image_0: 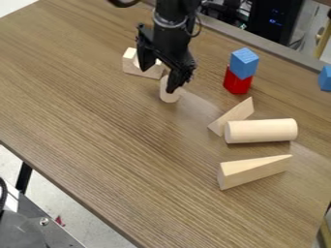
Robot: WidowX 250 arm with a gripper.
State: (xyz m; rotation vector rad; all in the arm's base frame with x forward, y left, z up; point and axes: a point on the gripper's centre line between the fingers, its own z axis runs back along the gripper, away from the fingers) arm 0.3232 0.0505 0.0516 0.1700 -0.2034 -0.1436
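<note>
The black gripper (157, 80) hangs over the upper middle of the table, its two fingers apart. One finger is in front of a small upright wooden cylinder (169, 96); whether they touch, I cannot tell. Behind the other finger sits a pale wooden block with a curved notch (132, 67), partly covered by the gripper. Right of the arm, a blue cube (244, 62) rests on a red block (237, 83).
A thin wooden triangle (238, 115) is beside a large lying cylinder (262, 131). Nearer the front lies a wooden wedge (253, 170). Another blue block (325, 79) is at the right edge. The brown table (110, 126) has a raised grey strip along its back.
</note>
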